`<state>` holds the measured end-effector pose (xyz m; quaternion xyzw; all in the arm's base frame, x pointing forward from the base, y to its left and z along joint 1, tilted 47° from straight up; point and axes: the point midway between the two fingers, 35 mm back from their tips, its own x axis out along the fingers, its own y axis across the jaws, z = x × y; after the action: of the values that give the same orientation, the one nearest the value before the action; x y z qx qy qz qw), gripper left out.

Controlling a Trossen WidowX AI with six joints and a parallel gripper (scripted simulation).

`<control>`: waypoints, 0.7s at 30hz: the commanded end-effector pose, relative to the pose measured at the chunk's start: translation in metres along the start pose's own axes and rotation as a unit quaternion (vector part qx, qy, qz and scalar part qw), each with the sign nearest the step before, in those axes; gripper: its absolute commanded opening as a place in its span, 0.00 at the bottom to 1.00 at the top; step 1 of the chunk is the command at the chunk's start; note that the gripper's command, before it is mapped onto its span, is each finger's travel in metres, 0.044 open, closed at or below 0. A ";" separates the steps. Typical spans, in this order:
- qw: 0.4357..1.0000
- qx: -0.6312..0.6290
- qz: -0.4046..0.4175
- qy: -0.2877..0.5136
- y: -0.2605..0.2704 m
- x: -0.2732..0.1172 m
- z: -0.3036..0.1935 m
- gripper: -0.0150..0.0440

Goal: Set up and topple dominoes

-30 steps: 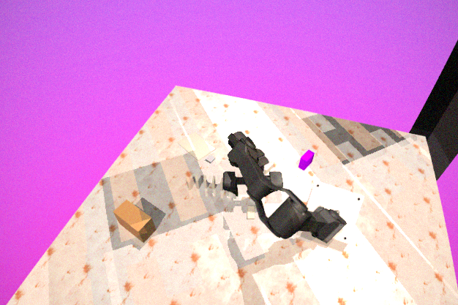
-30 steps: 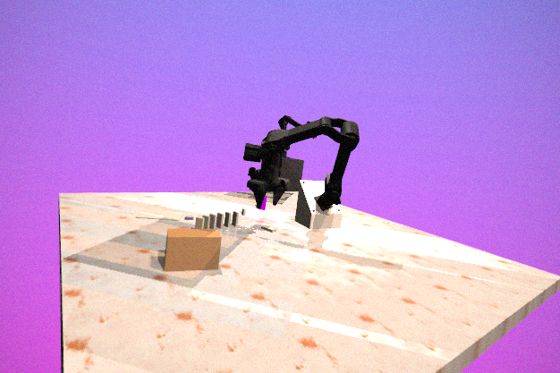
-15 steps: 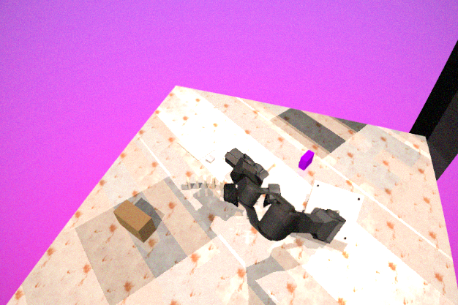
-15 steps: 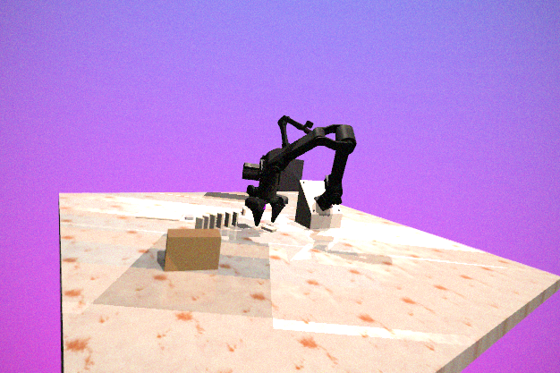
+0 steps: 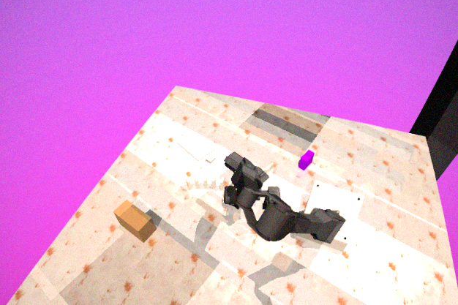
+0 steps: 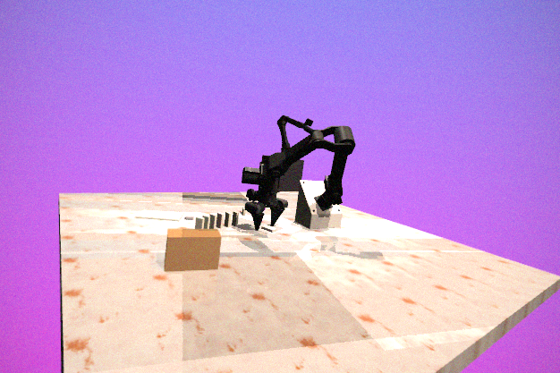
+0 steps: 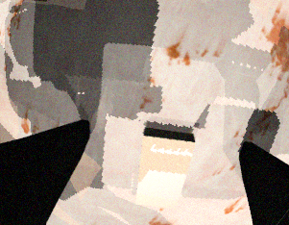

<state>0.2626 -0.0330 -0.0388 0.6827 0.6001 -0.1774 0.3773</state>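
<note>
A row of several thin pale dominoes (image 5: 214, 183) (image 6: 234, 218) stands upright, left of the gripper in the top and exterior views. One loose cream domino (image 7: 163, 168) lies flat in the wrist view, its dark edge at the top. My gripper (image 6: 265, 227) (image 7: 167, 139) is open, with its fingertips low near the table. The loose domino lies between the two fingers as seen in the wrist view, with room on both sides, and is not held. In the top view the arm hides the fingertips and this domino. No second loose domino can be told for sure.
An orange-brown box (image 5: 133, 218) (image 6: 191, 250) stands near the row. A purple block (image 5: 305, 161) stands near the white base plate (image 5: 334, 194). A thin flat plate (image 5: 194, 149) and a small pale block (image 5: 210, 159) lie beyond the row. A black pedestal (image 6: 292, 174) stands behind the arm.
</note>
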 end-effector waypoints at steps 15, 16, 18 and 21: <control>1.000 0.003 0.001 0.002 0.000 0.001 -0.001 0.44; 1.000 0.003 0.001 0.002 0.000 0.001 -0.001 0.44; 1.000 0.003 0.001 0.002 0.000 0.001 -0.001 0.44; 1.000 0.003 0.001 0.002 0.000 -0.001 -0.001 0.44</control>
<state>0.2625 -0.0322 -0.0389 0.6848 0.5996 -0.1773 0.3743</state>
